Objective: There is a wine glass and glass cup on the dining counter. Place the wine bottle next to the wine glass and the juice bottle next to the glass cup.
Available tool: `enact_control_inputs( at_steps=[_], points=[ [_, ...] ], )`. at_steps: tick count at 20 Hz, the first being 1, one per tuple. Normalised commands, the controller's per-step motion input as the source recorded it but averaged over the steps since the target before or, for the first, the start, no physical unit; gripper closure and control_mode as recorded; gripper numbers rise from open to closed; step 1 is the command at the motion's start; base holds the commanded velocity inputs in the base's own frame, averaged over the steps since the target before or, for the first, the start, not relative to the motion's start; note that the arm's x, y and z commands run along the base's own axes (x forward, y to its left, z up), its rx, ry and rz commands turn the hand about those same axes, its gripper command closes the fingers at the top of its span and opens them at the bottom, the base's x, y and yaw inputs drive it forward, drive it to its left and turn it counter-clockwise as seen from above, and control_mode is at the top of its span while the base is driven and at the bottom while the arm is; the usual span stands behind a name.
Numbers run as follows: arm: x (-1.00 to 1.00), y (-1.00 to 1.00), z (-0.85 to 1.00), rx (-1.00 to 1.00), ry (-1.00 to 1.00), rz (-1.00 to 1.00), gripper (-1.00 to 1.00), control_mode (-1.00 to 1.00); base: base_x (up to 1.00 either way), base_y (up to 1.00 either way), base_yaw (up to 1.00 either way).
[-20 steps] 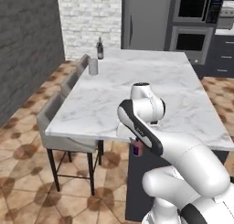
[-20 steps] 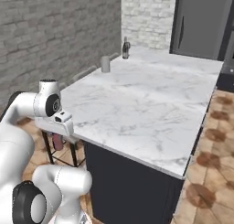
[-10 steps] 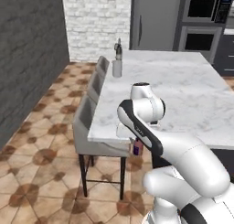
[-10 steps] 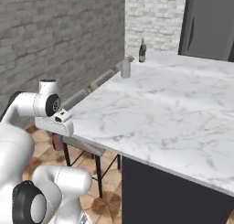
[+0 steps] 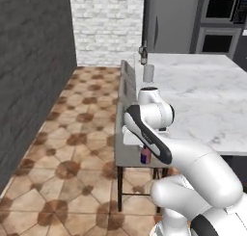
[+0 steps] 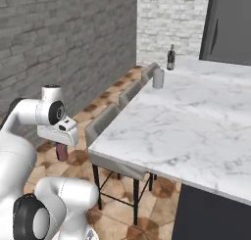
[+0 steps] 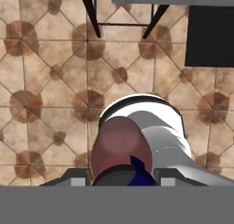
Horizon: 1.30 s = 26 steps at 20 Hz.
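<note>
so the base has kept driving left along the dining counter (image 5: 207,95), whole view slid with it. The wine bottle (image 6: 171,57) and glass cup (image 6: 158,79) sat far off near the top of the frames before, now they're about the same size and further right. More of the grey chairs (image 6: 110,121) and the tiled floor (image 5: 72,148) on that side shows now, and the counter's near corner has shifted right. Arm and juice bottle (image 6: 62,152) look the same relative to the base
</note>
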Motion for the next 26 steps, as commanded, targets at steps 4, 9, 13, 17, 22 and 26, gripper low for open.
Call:
enact_control_inputs(
  at_steps=[4, 9, 13, 17, 22, 26],
  points=[
    [0.00, 0.00, 0.00, 0.00, 0.00, 0.00, 1.00, 1.00, 0.34, 0.77, -0.16],
    [0.00, 0.00, 0.00, 0.00, 0.00, 0.00, 1.00, 1.00, 0.36, 0.75, -0.17],
    [0.00, 0.00, 0.00, 0.00, 0.00, 0.00, 1.00, 1.00, 0.39, 0.72, -0.19],
    [0.00, 0.00, 0.00, 0.00, 0.00, 0.00, 1.00, 1.00, 0.50, 0.62, -0.25],
    [0.00, 0.00, 0.00, 0.00, 0.00, 0.00, 1.00, 1.00, 0.65, 0.47, -0.32],
    [0.00, 0.00, 0.00, 0.00, 0.00, 0.00, 1.00, 1.00, 0.68, 0.44, -0.35]
  ],
)
